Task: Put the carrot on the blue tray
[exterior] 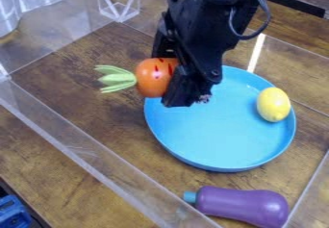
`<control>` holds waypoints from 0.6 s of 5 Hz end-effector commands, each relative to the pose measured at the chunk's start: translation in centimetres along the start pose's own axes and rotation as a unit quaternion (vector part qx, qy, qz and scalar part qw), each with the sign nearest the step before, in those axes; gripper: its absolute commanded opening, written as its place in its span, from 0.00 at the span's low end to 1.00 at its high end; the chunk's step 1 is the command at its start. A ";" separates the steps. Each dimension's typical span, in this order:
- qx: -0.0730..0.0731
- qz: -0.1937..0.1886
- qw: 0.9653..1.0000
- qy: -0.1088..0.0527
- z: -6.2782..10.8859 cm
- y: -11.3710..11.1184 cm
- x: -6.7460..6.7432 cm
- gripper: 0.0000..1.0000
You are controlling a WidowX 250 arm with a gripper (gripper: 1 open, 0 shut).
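One view is all you have, the single camera looking down at an angle, so judge depth with care. Your gripper is clamped on the carrot, which appears held off the table right at the left rim of the blue tray, with its green top pointing away over the wood. The main risk, as I read it, is letting go here: the carrot sits over the rim rather than the tray floor, so it could strike the raised lip and tip or roll out onto the table. Its body looks round, smooth and glossy, like a plastic toy, so it may also slip in the dark fingers or roll once down. Carry it too far across and you could nudge the lemon, a smooth yellow oval lying on the far right of the tray. The tray is a shallow, shiny round dish that may skid on the wood grain. A glossy purple aubergine lies well clear in front, and clear plastic walls fence the table.
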State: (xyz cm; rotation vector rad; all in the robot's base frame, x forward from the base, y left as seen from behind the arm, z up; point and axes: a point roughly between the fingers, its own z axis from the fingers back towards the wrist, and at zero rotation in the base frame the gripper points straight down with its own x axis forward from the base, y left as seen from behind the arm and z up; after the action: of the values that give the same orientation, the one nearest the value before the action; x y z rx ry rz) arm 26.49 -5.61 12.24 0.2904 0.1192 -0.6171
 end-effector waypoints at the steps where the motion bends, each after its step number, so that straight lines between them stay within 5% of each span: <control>1: 0.007 0.011 0.999 -0.036 2.1 0.0 0.0 0.00; 3: 0.004 0.019 0.999 -0.050 0.8 -2.1 0.4 0.00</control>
State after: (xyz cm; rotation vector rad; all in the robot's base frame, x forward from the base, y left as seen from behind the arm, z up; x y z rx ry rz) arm 25.30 -7.39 10.90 0.2765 0.0754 -0.5933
